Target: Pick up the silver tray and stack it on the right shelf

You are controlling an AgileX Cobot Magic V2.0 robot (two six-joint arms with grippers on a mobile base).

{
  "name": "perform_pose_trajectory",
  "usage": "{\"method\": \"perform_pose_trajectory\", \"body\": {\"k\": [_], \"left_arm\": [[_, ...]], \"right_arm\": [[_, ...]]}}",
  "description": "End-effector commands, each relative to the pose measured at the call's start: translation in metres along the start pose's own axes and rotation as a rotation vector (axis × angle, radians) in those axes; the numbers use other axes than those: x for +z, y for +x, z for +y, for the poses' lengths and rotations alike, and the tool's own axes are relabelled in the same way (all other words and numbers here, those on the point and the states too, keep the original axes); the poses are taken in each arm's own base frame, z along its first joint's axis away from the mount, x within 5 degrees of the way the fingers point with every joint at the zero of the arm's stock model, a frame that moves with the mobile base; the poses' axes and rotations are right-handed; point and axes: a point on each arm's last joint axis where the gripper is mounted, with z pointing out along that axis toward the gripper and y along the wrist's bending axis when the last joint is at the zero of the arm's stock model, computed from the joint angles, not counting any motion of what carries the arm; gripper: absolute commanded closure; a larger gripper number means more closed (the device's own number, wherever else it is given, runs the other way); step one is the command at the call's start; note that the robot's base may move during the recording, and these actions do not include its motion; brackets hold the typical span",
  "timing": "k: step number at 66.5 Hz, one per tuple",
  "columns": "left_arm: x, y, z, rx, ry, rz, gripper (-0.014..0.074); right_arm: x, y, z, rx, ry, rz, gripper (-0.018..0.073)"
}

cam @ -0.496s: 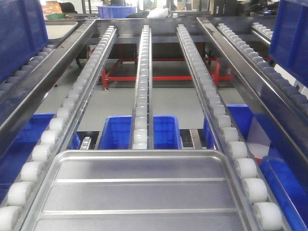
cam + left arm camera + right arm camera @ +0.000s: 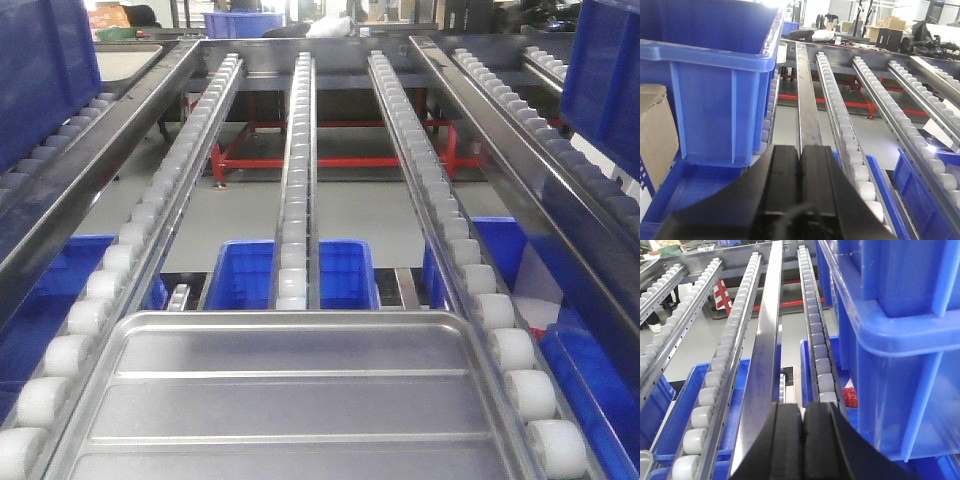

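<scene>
One silver tray (image 2: 290,400) fills the bottom of the front view, lying on the near end of the middle roller lane. Compared with half a second ago, its place and tilt show no visible shift. Whether its full weight rests on the rollers cannot be told, since its near edge runs out of view.

The tray is bright, polished metal with rounded far corners and a low raised rim. Two long straight ribs cross its floor from side to side, and the floor carries nothing.

- The middle roller rail (image 2: 296,180) runs away from the tray's far rim and vanishes under it.
- White rollers flank the tray just beside both side rims.
- Beyond the far rim and lower down, blue bins (image 2: 240,275) stand under the rails.
- Farther off, a red frame (image 2: 330,160) stands on the grey floor (image 2: 350,215).

The tray cannot be made out in either wrist view. The left fingers (image 2: 782,175) are pressed together with nothing seen between them, beside a tall blue crate (image 2: 715,75). The right fingers (image 2: 787,435) are likewise closed on nothing visible, next to another blue crate (image 2: 890,315).
</scene>
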Motion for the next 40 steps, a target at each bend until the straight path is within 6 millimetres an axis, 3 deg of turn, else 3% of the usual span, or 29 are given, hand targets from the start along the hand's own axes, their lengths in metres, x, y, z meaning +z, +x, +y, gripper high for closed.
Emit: {"method": "perform_pose_trajectory", "body": {"k": [1, 28, 34, 40], "left_arm": [[-0.001, -0.001, 0.000, 0.000, 0.011, -0.076, 0.0690], [-0.001, -0.001, 0.000, 0.000, 0.011, -0.084, 0.0690], [-0.001, -0.014, -0.001, 0.000, 0.011, -0.074, 0.0690], [0.000, -0.036, -0.003, 0.000, 0.005, 0.059, 0.0690]], "right_arm": [[-0.002, -0.009, 0.001, -0.011, -0.013, -0.101, 0.0510], [-0.002, -0.009, 0.001, -0.014, -0.015, -0.107, 0.0510], [-0.003, -0.019, 0.005, 0.030, -0.046, -0.118, 0.0510], [-0.003, -0.034, 0.011, 0.029, -0.084, -0.043, 0.0510]]}}
